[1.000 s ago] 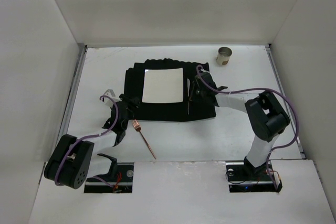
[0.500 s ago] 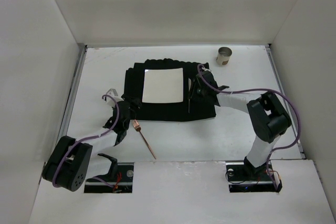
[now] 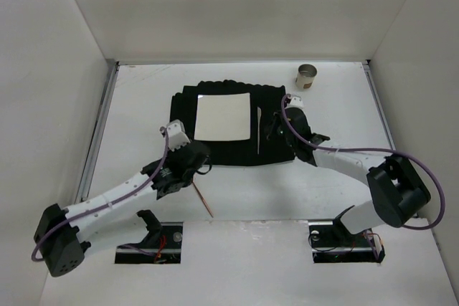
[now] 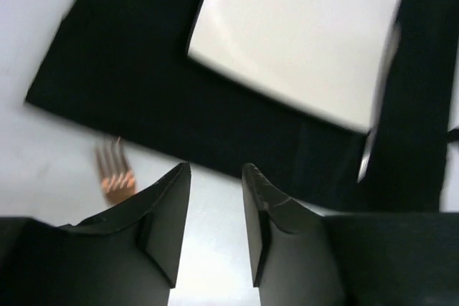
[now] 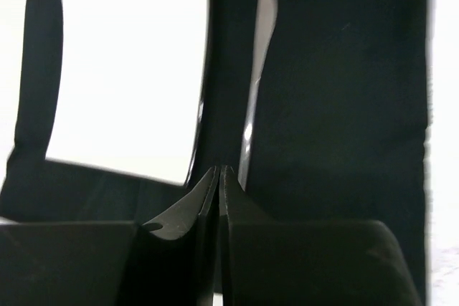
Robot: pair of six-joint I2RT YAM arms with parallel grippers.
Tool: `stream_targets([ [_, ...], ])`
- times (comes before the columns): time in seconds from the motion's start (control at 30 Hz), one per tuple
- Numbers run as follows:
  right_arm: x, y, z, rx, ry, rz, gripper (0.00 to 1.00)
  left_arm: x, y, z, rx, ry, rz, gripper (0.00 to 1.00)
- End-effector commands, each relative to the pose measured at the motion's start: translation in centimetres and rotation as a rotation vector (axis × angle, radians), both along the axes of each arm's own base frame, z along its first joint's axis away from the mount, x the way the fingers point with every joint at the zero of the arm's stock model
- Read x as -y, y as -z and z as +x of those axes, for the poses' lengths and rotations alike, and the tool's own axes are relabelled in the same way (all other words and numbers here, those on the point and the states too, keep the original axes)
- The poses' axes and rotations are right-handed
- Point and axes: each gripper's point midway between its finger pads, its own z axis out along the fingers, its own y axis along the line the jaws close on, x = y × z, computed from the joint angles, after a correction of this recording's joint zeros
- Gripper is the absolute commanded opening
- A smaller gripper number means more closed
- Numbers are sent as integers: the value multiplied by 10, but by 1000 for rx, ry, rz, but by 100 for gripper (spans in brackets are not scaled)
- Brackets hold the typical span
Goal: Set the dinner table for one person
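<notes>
The white dinner table (image 3: 136,105) carries a black mat (image 3: 186,123) with a square white plate (image 3: 224,116) on it. A silver knife (image 3: 258,130) lies on the mat just right of the plate; it also shows in the right wrist view (image 5: 259,69). A copper fork (image 3: 203,200) lies on the table in front of the mat, its head in the left wrist view (image 4: 115,175). My left gripper (image 3: 199,165) is open and empty above the table at the mat's near edge, right of the fork's head. My right gripper (image 3: 272,132) is shut and empty over the mat beside the knife.
A small metal cup (image 3: 307,75) stands at the back right of the table. Metal rails (image 3: 97,141) run along both side edges. White walls enclose the table on three sides.
My left arm has stretched right and forward over the fork's head. My right gripper has drawn back to the right, leaving the knife lying on the mat beside the plate.
</notes>
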Motion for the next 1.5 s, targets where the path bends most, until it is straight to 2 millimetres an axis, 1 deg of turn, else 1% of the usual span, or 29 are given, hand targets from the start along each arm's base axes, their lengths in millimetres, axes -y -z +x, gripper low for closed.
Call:
stream_targets([
  [0.0,-12,-21,4,104,-6,38,12,-37,42,-53,-240,-85,219,30],
  [0.03,-12,-19,4,101,-5,38,14,-33,49,-61,-268,-94,224,30],
  [0.13,-10,-16,1,98,-4,56,16,-23,65,-82,-327,-110,227,30],
  [0.2,-4,-16,3,99,15,78,19,-18,72,-92,-355,-128,215,33],
  [0.27,-3,-16,3,98,17,100,21,-13,75,-100,-362,-145,200,34],
  [0.43,-1,-13,4,75,10,135,24,-3,86,-105,-377,-179,150,35],
  [0.57,-4,-19,0,81,-8,165,26,1,101,-108,-401,-182,136,35],
  [0.67,-7,-22,-1,89,-25,179,28,8,108,-108,-409,-170,100,35],
  [0.77,-11,-24,-2,89,-44,182,28,9,114,-108,-418,-172,92,34],
  [0.87,-11,-24,-2,92,-41,180,29,9,117,-109,-427,-171,98,32],
  [0.93,-10,-26,-3,94,-40,183,29,5,120,-112,-436,-176,110,30],
  [1.03,-2,-26,0,102,-19,172,29,0,125,-113,-452,-192,111,26],
  [1.17,3,-29,0,108,-9,177,29,-6,128,-114,-458,-197,131,17],
  [1.3,7,-29,2,109,4,174,30,-13,128,-114,-454,-190,160,5],
  [1.33,9,-28,2,108,7,173,30,-13,124,-112,-443,-179,166,4],
  [1.4,13,-27,4,104,20,175,30,-11,109,-107,-402,-143,179,2],
  [1.47,15,-24,4,99,27,177,30,-8,85,-101,-331,-89,199,1],
])
